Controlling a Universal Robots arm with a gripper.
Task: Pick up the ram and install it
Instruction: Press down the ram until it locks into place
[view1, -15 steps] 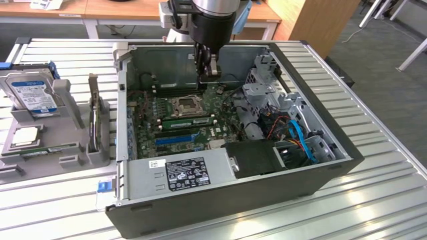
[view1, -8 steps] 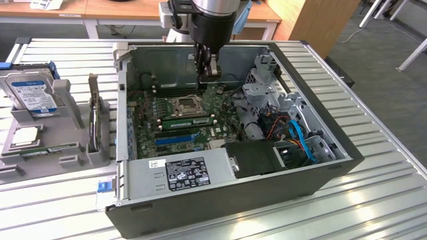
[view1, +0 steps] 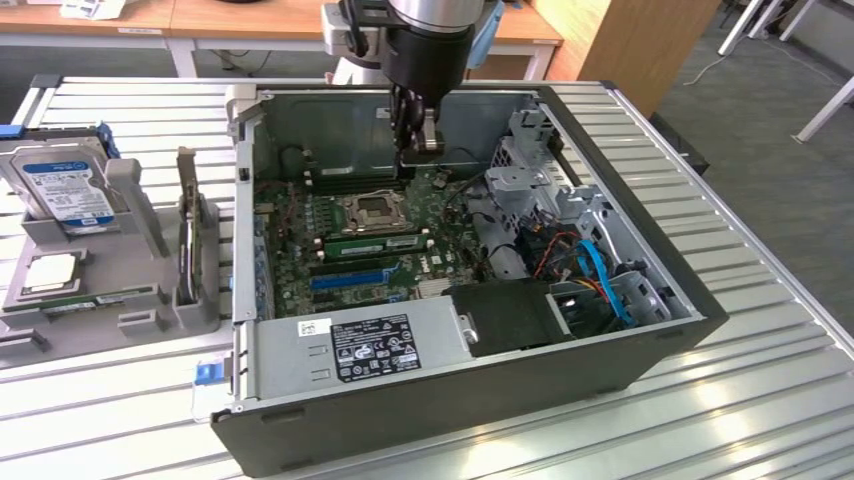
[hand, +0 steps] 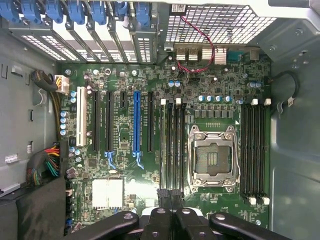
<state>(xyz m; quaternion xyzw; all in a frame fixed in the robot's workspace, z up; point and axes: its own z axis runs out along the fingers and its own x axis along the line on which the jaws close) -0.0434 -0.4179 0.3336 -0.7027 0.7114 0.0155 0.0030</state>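
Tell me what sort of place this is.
Probably a lab or office workshop set up for PC assembly: an open computer case on a slatted metal table, a hard drive in a holder beside it, wooden desks behind.

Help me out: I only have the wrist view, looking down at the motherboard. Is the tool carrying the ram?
Observer: No. In the exterior view the tool hangs shut and empty above the open case.
Operator: Where is it, then?
Observer: A green ram stick stands on edge in a slot beside the processor socket.
Operator: Anything outside the case?
Observer: A grey fixture on the exterior view's left holds a blue-labelled hard drive and a square silver chip.
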